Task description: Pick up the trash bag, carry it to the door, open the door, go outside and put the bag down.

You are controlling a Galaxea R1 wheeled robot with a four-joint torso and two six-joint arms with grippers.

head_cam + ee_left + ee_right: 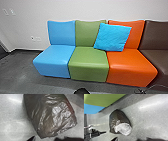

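Near green seat [102,99] in right wrist view, trash bag [119,117]; left pincer [49,137], right pincer [132,138]: state unclear

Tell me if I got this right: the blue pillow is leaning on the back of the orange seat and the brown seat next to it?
Almost! The neighbor's color is wrong: it's green, not brown. The head view shows the blue pillow leaning across the orange seat and the green seat.
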